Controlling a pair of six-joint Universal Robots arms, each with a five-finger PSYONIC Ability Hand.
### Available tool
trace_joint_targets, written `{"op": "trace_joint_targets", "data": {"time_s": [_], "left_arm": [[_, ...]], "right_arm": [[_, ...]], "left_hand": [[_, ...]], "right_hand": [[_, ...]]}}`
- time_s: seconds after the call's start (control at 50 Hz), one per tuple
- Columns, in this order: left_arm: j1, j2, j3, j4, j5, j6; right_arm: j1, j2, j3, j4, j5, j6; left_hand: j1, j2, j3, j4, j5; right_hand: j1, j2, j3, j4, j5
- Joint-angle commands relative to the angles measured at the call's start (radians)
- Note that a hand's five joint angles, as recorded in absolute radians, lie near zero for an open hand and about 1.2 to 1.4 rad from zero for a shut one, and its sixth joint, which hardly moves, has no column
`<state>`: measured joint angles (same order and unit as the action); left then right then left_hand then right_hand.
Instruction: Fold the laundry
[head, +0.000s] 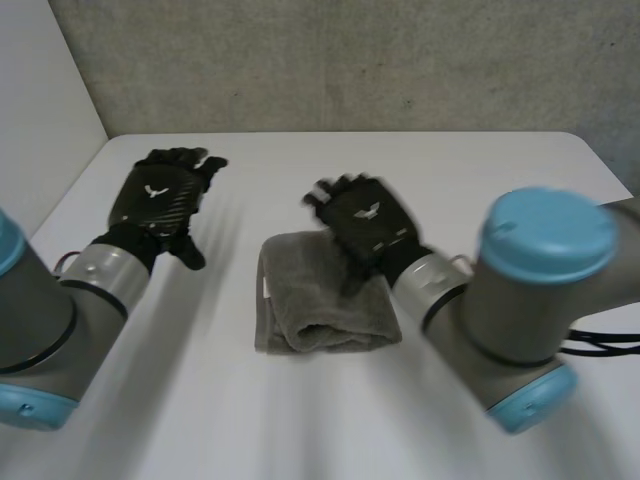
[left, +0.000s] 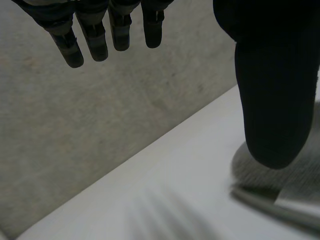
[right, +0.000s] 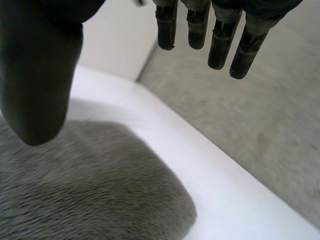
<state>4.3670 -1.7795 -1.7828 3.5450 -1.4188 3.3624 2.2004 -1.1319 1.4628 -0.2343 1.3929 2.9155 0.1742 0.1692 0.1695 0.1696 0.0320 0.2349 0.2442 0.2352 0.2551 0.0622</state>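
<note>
The folded grey towel lies under the right hand, whose fingers hang straight and empty, so it is the nearer one; the left hand, likewise spread, hovers well apart beside it

soft, even light, nothing blown out.
on my feed the white table is bright but free of glare, and the grey wall behind it is dimmer and mottled. the folded grey towel throws a thin dark shadow under its edge in the left wrist view. close to the wrist cameras, the left hand and right hand go near black, with little surface detail.
</note>
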Motion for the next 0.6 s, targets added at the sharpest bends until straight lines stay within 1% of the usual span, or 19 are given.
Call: {"op": "trace_joint_targets", "data": {"time_s": [0.02, 0.04, 0.06, 0.08, 0.14, 0.16, 0.2, 0.24, 0.36, 0.42, 0.44, 0.46, 0.48, 0.5, 0.52, 0.54, 0.56, 0.58, 0.6], "left_arm": [[-0.111, -0.121, 0.129, -0.093, -0.020, -0.148], [-0.144, -0.159, 0.157, -0.109, -0.023, -0.175], [-0.144, -0.159, 0.157, -0.109, -0.023, -0.175], [-0.165, -0.199, 0.180, -0.123, -0.034, -0.193], [-0.193, -0.282, 0.213, -0.133, -0.064, -0.212], [-0.193, -0.282, 0.214, -0.133, -0.065, -0.212], [-0.207, -0.351, 0.238, -0.138, -0.100, -0.213], [-0.211, -0.380, 0.244, -0.140, -0.118, -0.212], [-0.213, -0.416, 0.252, -0.138, -0.146, -0.210], [-0.213, -0.394, 0.252, -0.144, -0.146, -0.207], [-0.213, -0.394, 0.252, -0.144, -0.146, -0.207], [-0.210, -0.364, 0.253, -0.155, -0.146, -0.207], [-0.210, -0.318, 0.255, -0.169, -0.146, -0.207], [-0.210, -0.318, 0.255, -0.169, -0.146, -0.207], [-0.210, -0.263, 0.256, -0.184, -0.146, -0.207], [-0.210, -0.262, 0.256, -0.184, -0.146, -0.207], [-0.207, -0.206, 0.264, -0.201, -0.146, -0.204], [-0.201, -0.155, 0.279, -0.218, -0.146, -0.204], [-0.201, -0.155, 0.280, -0.218, -0.146, -0.204]], "right_arm": [[-0.122, 0.009, 0.010, 0.042, -0.086, 0.211], [-0.122, 0.009, 0.010, 0.043, -0.086, 0.211], [-0.131, 0.038, -0.001, 0.068, -0.106, 0.218], [-0.136, 0.066, -0.022, 0.099, -0.113, 0.220], [-0.136, 0.095, -0.045, 0.127, -0.117, 0.222], [-0.137, 0.128, -0.067, 0.154, -0.115, 0.222], [-0.137, 0.159, -0.087, 0.176, -0.115, 0.220], [-0.136, 0.216, -0.122, 0.203, -0.112, 0.214], [-0.131, 0.267, -0.151, 0.236, -0.087, 0.203], [-0.126, 0.248, -0.156, 0.254, -0.063, 0.172], [-0.125, 0.221, -0.157, 0.257, -0.049, 0.153], [-0.125, 0.171, -0.154, 0.257, -0.037, 0.136], [-0.125, 0.170, -0.154, 0.257, -0.037, 0.136], [-0.126, 0.112, -0.150, 0.254, -0.028, 0.125], [-0.126, 0.112, -0.150, 0.254, -0.028, 0.125], [-0.128, 0.056, -0.142, 0.251, -0.017, 0.122], [-0.134, -0.004, -0.142, 0.250, -0.003, 0.122], [-0.134, -0.005, -0.142, 0.250, -0.003, 0.122], [-0.137, -0.053, -0.145, 0.250, 0.012, 0.123]], "left_hand": [[0.028, 0.033, 0.032, 0.032, -0.005], [0.028, 0.033, 0.032, 0.032, -0.005], [0.028, 0.033, 0.032, 0.032, -0.005], [0.028, 0.033, 0.032, 0.032, -0.005], [0.028, 0.033, 0.032, 0.032, -0.005], [0.028, 0.033, 0.032, 0.032, -0.005], [0.028, 0.033, 0.032, 0.032, -0.005], [0.028, 0.033, 0.032, 0.032, -0.005], [0.022, 0.027, 0.026, 0.026, -0.011], [0.022, 0.027, 0.026, 0.026, -0.011], [0.022, 0.027, 0.026, 0.026, -0.011], [0.019, 0.024, 0.023, 0.023, -0.014], [0.016, 0.021, 0.021, 0.020, -0.016], [0.016, 0.021, 0.020, 0.020, -0.016], [0.013, 0.018, 0.018, 0.017, -0.019], [0.013, 0.018, 0.018, 0.017, -0.019], [0.010, 0.015, 0.015, 0.015, -0.022], [0.010, 0.015, 0.015, 0.015, -0.022], [0.010, 0.015, 0.015, 0.015, -0.022]], "right_hand": [[-0.060, -0.070, -0.061, -0.081, -0.062], [-0.060, -0.070, -0.061, -0.081, -0.062], [-0.060, -0.070, -0.061, -0.081, -0.062], [-0.060, -0.070, -0.061, -0.081, -0.062], [-0.060, -0.070, -0.061, -0.081, -0.062], [-0.060, -0.070, -0.061, -0.081, -0.062], [-0.060, -0.070, -0.061, -0.081, -0.062], [-0.060, -0.070, -0.061, -0.081, -0.062], [-0.060, -0.070, -0.061, -0.081, -0.062], [-0.060, -0.070, -0.061, -0.081, -0.062], [-0.060, -0.070, -0.061, -0.081, -0.062], [-0.060, -0.070, -0.061, -0.081, -0.062], [-0.060, -0.070, -0.061, -0.081, -0.062], [-0.060, -0.070, -0.061, -0.081, -0.062], [-0.060, -0.070, -0.061, -0.081, -0.062], [-0.060, -0.070, -0.061, -0.081, -0.062], [-0.060, -0.070, -0.061, -0.081, -0.062], [-0.060, -0.070, -0.061, -0.081, -0.062], [-0.060, -0.070, -0.061, -0.081, -0.062]]}}
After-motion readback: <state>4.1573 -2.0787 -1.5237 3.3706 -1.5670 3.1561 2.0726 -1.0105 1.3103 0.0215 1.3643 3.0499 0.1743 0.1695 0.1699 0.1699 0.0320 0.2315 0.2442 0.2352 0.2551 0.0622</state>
